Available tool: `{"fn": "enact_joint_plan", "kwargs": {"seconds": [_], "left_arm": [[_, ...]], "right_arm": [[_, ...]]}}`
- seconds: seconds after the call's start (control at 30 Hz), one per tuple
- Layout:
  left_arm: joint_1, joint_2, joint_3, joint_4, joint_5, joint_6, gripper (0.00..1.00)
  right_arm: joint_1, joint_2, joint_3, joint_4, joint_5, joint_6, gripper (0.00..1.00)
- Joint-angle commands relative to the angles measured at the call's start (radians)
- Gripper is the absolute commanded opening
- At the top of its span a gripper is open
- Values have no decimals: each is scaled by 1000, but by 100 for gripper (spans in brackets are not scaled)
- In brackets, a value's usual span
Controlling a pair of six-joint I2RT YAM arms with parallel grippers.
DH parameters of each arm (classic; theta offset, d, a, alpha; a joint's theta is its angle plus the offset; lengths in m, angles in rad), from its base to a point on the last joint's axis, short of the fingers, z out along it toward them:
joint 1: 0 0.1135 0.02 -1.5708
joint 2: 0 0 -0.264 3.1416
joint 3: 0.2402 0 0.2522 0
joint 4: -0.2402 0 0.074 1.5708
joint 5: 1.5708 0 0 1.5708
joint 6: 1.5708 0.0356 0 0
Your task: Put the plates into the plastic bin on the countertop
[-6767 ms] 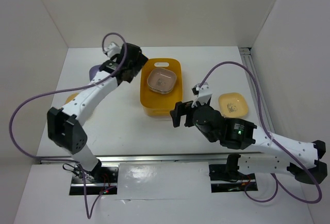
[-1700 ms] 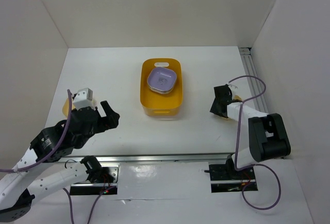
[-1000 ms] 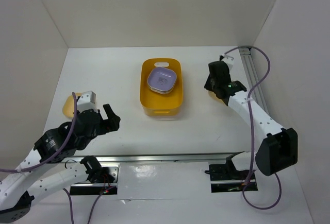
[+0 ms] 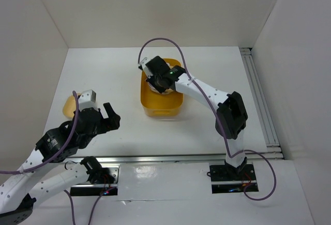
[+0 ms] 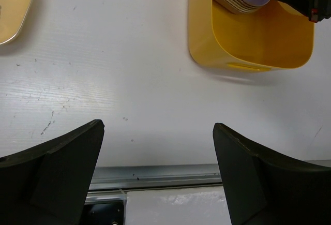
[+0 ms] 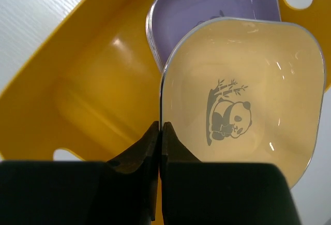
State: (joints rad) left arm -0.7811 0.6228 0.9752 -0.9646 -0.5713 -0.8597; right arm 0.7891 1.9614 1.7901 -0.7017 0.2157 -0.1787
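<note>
In the right wrist view, my right gripper (image 6: 161, 126) is shut on the near rim of a cream plate (image 6: 258, 70) with a panda print, holding it over the yellow-orange plastic bin (image 6: 88, 80). Under it a lavender plate (image 6: 217, 8) tops a stack inside the bin. From above, the right gripper (image 4: 158, 78) hangs over the bin (image 4: 162, 112) on the white countertop (image 4: 114, 75). My left gripper (image 5: 158, 132) is open and holds nothing, well above the counter near the front edge. A yellow plate (image 4: 68, 106) lies at the far left, also in the left wrist view (image 5: 13, 8).
White walls close in the counter on the left, back and right. A metal rail (image 4: 261, 101) runs along the right side, and another rail (image 5: 155, 176) runs along the front edge. The right arm (image 4: 207, 90) stretches diagonally across the counter's middle to the bin (image 5: 248, 44).
The right arm has swung from the right side of the counter leftward to over the bin, carrying the cream plate. The left arm has moved from the back left of the counter to the front left.
</note>
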Motion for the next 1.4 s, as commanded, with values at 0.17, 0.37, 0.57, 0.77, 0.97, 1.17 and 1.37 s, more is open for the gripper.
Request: {"fn": "enact_joint_plan", "kwargs": {"seconds": [0.17, 0.37, 0.57, 0.77, 0.97, 1.17, 1.37], "left_arm": [[6, 3, -3, 35, -1, 27, 100], [6, 3, -3, 35, -1, 27, 100], [6, 3, -3, 35, -1, 27, 100], [6, 12, -3, 35, -1, 27, 100], [6, 109, 34, -133, -125, -265, 100], [22, 170, -131, -13, -136, -478, 100], [406, 406, -144, 372, 19, -129, 100]], "right_arm": [[-8, -4, 15, 97, -48, -222, 0], [-40, 48, 61, 113, -98, -275, 0], [-40, 83, 57, 181, -70, -311, 32], [-7, 35, 69, 251, -47, -289, 100], [155, -183, -1, 349, 105, -230, 100], [329, -421, -249, 448, 234, -65, 100], [482, -624, -523, 493, 326, 111, 100]]}}
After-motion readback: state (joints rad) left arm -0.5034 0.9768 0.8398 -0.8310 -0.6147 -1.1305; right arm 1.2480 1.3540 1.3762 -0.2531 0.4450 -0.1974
